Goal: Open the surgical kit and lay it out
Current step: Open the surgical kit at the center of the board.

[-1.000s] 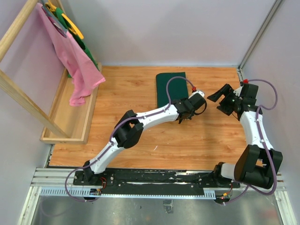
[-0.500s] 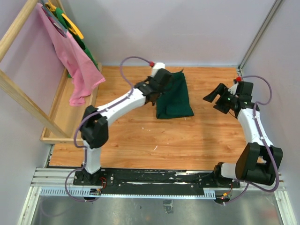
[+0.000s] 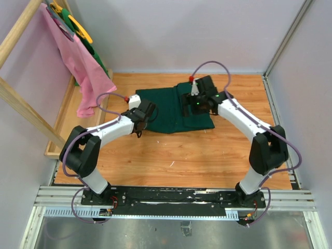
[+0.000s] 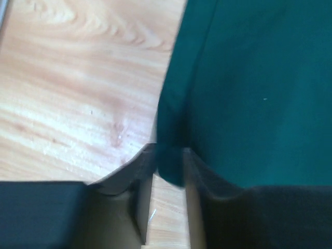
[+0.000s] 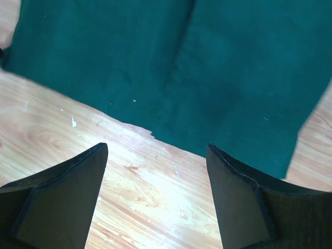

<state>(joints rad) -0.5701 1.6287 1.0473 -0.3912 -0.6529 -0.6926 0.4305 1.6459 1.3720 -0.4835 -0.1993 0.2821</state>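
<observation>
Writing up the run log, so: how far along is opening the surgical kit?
Done: one flap of the green cloth wrap lies spread leftward on the table. In hand: the left tool is letting go of that flap's edge; the right tool hovers open over the wrap's right part. To do: the remaining folds; the contents are not visible yet.

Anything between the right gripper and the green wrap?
Nothing visible. The right gripper hangs open over the green cloth wrap, with only bare cloth and wooden table showing between its fingers. The left gripper is opening at the wrap's left edge, off to the side.
</observation>
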